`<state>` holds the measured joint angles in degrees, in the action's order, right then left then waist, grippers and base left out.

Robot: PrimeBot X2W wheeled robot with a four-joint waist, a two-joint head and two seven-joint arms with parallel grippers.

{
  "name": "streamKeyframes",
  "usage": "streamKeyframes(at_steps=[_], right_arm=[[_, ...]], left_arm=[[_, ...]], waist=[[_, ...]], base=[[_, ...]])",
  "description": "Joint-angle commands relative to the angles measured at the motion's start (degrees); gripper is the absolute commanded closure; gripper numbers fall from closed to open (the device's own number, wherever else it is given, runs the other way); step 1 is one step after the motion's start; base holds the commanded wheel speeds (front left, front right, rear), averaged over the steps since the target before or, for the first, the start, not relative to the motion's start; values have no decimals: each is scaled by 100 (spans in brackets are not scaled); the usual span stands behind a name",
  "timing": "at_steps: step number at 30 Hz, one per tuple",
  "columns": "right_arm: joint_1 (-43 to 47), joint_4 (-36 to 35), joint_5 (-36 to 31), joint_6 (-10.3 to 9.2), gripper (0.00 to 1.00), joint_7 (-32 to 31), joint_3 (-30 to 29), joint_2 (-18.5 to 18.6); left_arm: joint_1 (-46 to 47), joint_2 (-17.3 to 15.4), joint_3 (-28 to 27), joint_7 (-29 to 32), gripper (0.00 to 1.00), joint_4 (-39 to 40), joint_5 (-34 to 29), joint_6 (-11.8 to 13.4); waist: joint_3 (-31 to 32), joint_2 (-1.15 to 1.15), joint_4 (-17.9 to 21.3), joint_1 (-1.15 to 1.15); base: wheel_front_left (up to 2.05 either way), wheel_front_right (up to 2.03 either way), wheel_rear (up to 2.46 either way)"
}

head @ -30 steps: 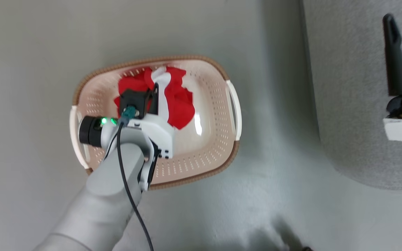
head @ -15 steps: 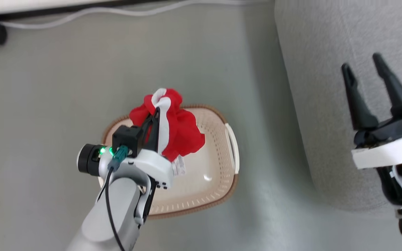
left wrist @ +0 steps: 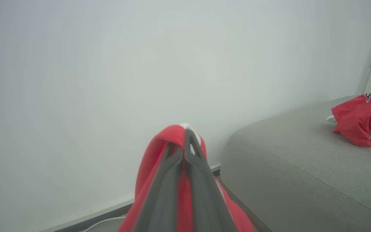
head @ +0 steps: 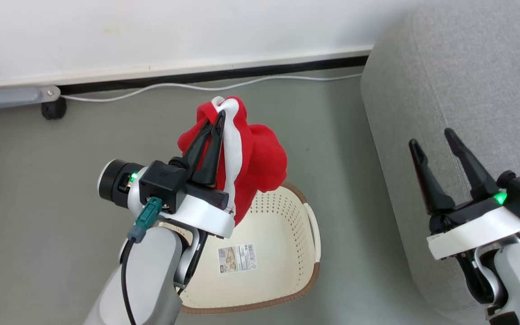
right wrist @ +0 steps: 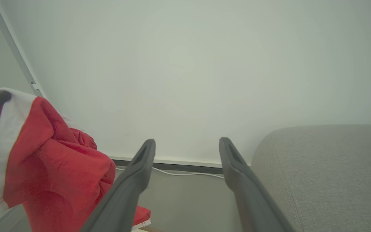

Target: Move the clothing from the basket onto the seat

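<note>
**Red garment hanging over the basket, seat lying off to the right**

You are looking at the seat (head: 458,90), the big grey sofa taking up the right of the head view, with its rounded end sitting across a strip of bare floor from the basket (head: 282,243). The basket is resting on the floor low in the middle. The part of it you are seeing is holding nothing red, just a paper label (head: 237,258) on its bottom. The arm is hiding its near-left corner.

The clothing (head: 260,158) is hanging in the air over the basket's far edge, and it looks lifted out. It is a bunched red piece with a white stripe, draping down from the pinch, so its long axis is running roughly vertical. In the left wrist view another red garment (left wrist: 353,125) is lying on the seat cushion.

The left gripper (head: 217,118) is pinching the garment's top fold, its fingers pressed together on the white trim. The right gripper (head: 431,137) is hovering over the seat's near edge with its fingers spread wide, gripping nothing.

The right arm is sitting nearer the seat, but the left one is carrying the load. The seat is lying to the right of the held garment. The hanging tail is trailing below the fingers, so it will probably need height to clear the seat's rounded edge.
</note>
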<state>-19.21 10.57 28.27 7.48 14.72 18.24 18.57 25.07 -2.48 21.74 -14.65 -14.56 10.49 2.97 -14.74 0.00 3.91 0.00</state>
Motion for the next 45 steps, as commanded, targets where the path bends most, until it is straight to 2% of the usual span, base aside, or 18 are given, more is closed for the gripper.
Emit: streamKeyframes(at_steps=[1, 12, 20, 24, 30, 33, 38, 45], right_arm=[[122, -59, -45, 1, 0, 28, 107, 0], [292, 126, -143, 1, 0, 28, 205, -175], [372, 129, -110, 1, 0, 28, 313, -235], [312, -226, -24, 1, 0, 28, 461, -264], [108, -1331, -55, 1, 0, 28, 669, -179], [64, -1625, -145, 1, 0, 28, 850, -68], [-88, -1419, -307, 1, 0, 28, 1377, 135], [-542, -443, -245, 1, 0, 28, 2373, 427]], left_arm=[[115, -42, -137, -35, 100, 296, -92, -66], [600, -41, 90, -35, 100, 859, -214, -244], [935, -41, 432, -35, 100, 1008, -65, -190], [970, -41, 598, -35, 100, 1043, 19, -146], [1014, -40, 886, -35, 100, 1076, 106, -108], [1039, -40, 1014, -35, 100, 1070, 163, -79], [1031, -40, 1218, -35, 100, 1069, 270, -101], [1043, -40, 1570, -35, 100, 1126, 412, -141]], waist=[[198, 0, -82, 0], [464, 0, -87, 0], [524, 0, -107, 0], [551, 0, -101, 0], [537, 0, -183, 0], [546, 0, -244, 0], [587, 0, -341, 0], [573, 0, -531, 0]], base=[[0, 0, 0], [0, 0, 0], [0, 0, 0], [0, 0, 0], [0, 0, 0], [0, 0, 0], [0, 0, 0], [0, 0, 0]])
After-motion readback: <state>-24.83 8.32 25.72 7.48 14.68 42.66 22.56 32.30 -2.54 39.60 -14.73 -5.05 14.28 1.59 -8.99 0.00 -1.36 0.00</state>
